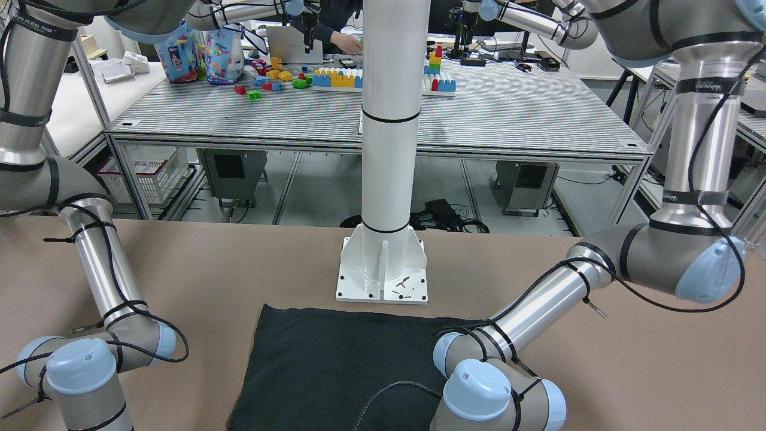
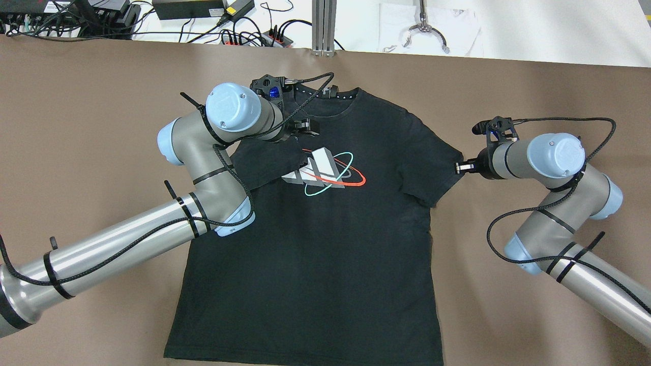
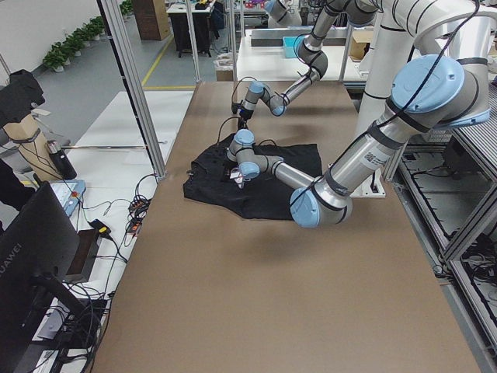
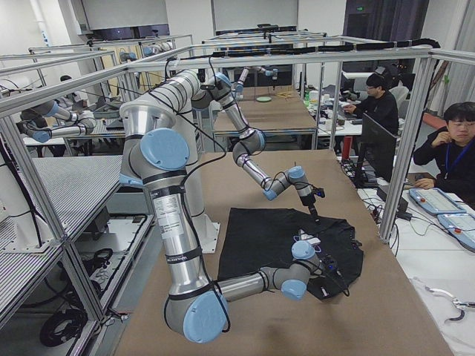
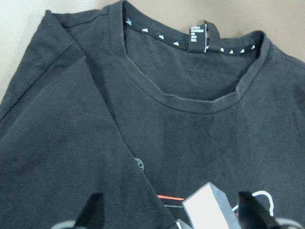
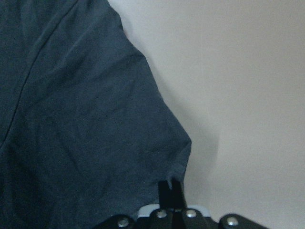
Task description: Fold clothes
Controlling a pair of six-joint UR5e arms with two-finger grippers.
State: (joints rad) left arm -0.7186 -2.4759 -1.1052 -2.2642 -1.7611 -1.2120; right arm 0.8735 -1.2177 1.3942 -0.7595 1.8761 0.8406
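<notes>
Silver arms (image 2: 101,249), blue caps (image 2: 234,107), black cables (image 2: 559,120)

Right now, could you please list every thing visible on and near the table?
T-shirt: one, black with a chest print, flat on the table, one sleeve folded inward.
Table: one, brown, under the T-shirt.
Pillar: one, white, bolted to the table by the T-shirt's hem.
People: two, dark clothes, seated beyond the table's far side.
Left end effector: one, black, open above the chest print.
Right end effector: one, black, shut on the T-shirt's other sleeve.

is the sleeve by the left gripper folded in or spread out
Folded in: the sleeve lies over the chest of the t-shirt, partly covering the print.
</notes>
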